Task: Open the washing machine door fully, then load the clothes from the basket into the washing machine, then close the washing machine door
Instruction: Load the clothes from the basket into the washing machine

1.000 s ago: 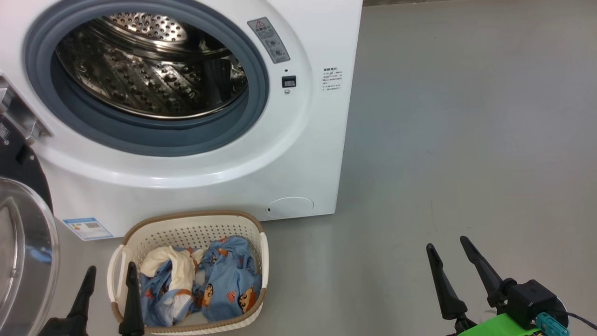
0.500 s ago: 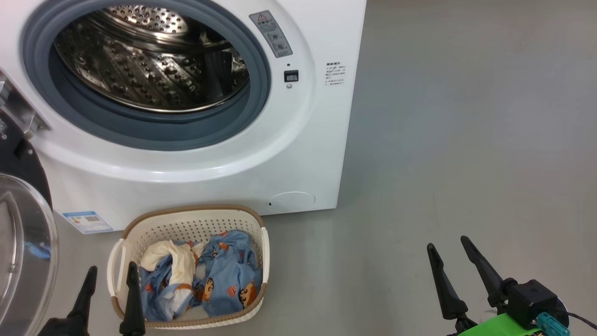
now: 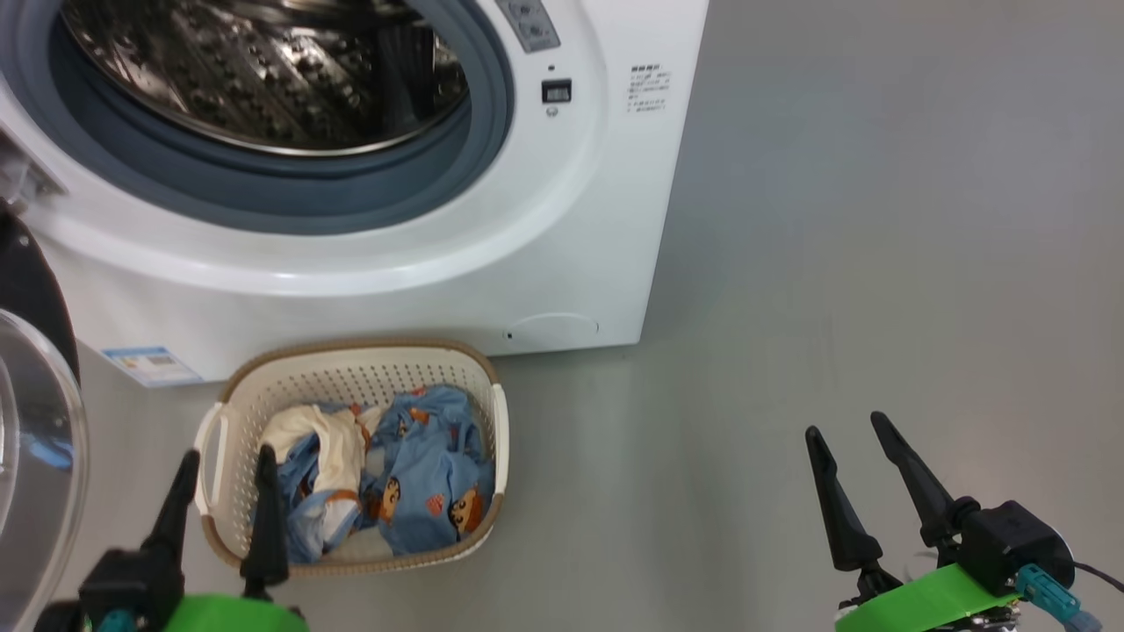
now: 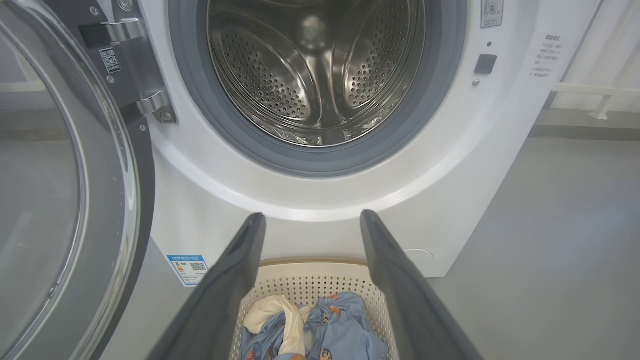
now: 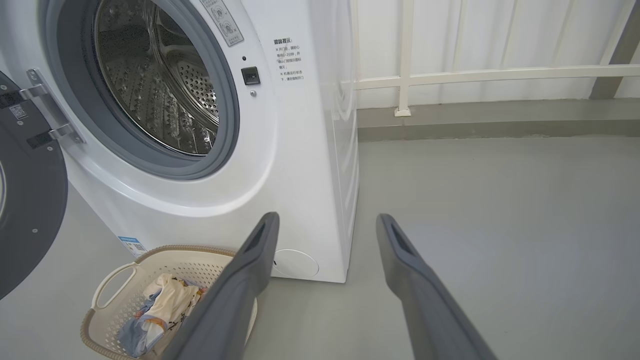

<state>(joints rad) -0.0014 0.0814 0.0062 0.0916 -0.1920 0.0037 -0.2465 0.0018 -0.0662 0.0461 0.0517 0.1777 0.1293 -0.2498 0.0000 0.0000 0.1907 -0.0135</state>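
The left gripper (image 3: 226, 455) hangs with its two fingers spread wide and nothing between them. The basket (image 3: 351, 349) sits directly ahead of and beneath it. The single basket has two loop handles and holds the clothes (image 3: 421, 465): crumpled blue printed garments, too tangled to count, and one cream cloth (image 3: 316, 434).

Just to this gripper's left stands the washing machine door (image 4: 75, 200), swung open on two steel hinges (image 4: 152, 102), its glass edge near the left finger but apart from it. Ahead and above gapes the washing machine (image 3: 562, 219), drum (image 4: 315, 75) bare inside the grey seal (image 3: 290, 202).

The right gripper (image 3: 845, 425) is likewise spread and empty. Ahead of it and to its right is open grey floor (image 3: 878, 263) up to a white railing (image 5: 475, 75). The machine's right front corner lies ahead to its left, well apart.

There is a blue energy label (image 3: 151, 364) with a QR code, a QR sticker (image 4: 111, 60) by the hinges, and a block of Chinese print (image 5: 289, 60), all too small to read. One round cap (image 3: 553, 327) sits low on the machine's front.
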